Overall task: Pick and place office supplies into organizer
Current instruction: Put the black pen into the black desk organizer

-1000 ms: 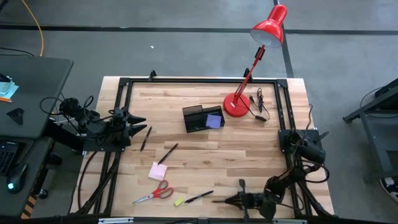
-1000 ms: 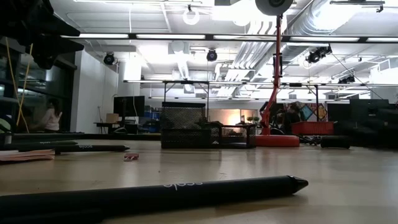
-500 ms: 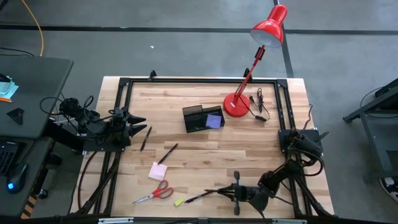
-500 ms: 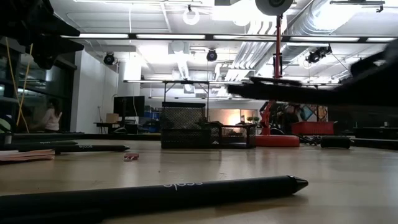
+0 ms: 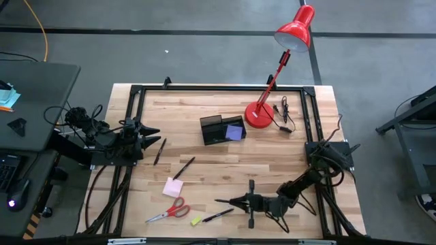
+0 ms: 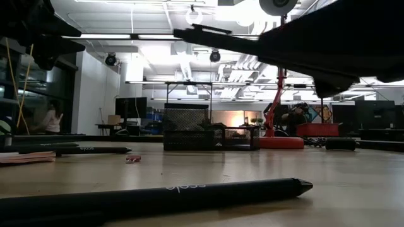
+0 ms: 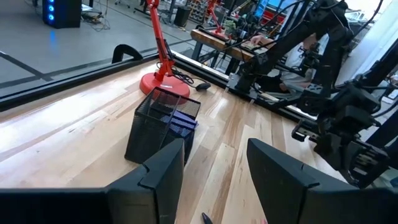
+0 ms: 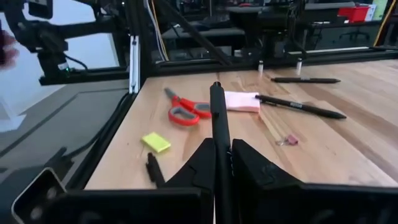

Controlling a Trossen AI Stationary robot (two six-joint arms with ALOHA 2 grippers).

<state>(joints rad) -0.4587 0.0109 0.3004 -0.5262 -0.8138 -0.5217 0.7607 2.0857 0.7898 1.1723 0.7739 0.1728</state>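
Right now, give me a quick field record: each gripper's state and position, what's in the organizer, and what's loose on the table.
right gripper: shut on a black pen, raised over the near table edge
left gripper: open, empty, waiting at the left table edge
organizer: mid-table beside the red lamp base, purple sticky pad inside
loose pens: two left of centre, one near the front edge
pink sticky pad: on table
scissors: on table, near front edge
yellow piece: beside scissors
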